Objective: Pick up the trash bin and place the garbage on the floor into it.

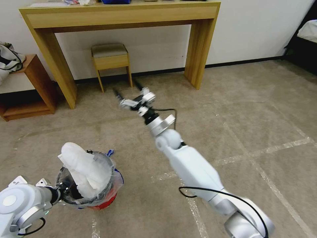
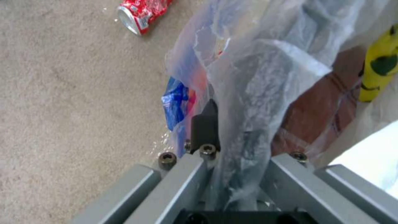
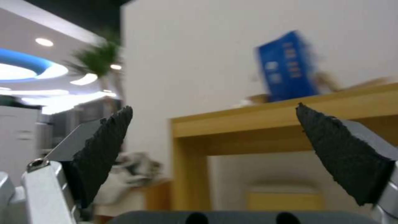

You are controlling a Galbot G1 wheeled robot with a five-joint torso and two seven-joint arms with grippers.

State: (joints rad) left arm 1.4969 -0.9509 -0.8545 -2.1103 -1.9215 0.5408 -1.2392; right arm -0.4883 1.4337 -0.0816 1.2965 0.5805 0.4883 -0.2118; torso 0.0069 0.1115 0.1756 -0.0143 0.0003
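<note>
beige carpet (image 1: pixel 251 109) under wooden desk (image 1: pixel 119 15), stool (image 1: pixel 110 59), red trash bin (image 1: pixel 105 201).

- my right gripper (image 1: pixel 127 91) hangs wide open over bare carpet (image 1: pixel 231 109), free room all round
- ahead: desk (image 1: pixel 122 15) legs and stool (image 1: pixel 110 59) block
- trash bin (image 1: pixel 99 195) mouth stuffed with white paper (image 1: pixel 84 167)

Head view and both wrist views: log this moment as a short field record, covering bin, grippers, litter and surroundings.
trash bin: red, bag-lined, held above the carpet at the robot's left
bin contents: white paper standing above the rim
left gripper: shut on the bin's rim and liner
right gripper: open, empty, extended toward the stool under the desk
litter on floor: red soda can
</note>
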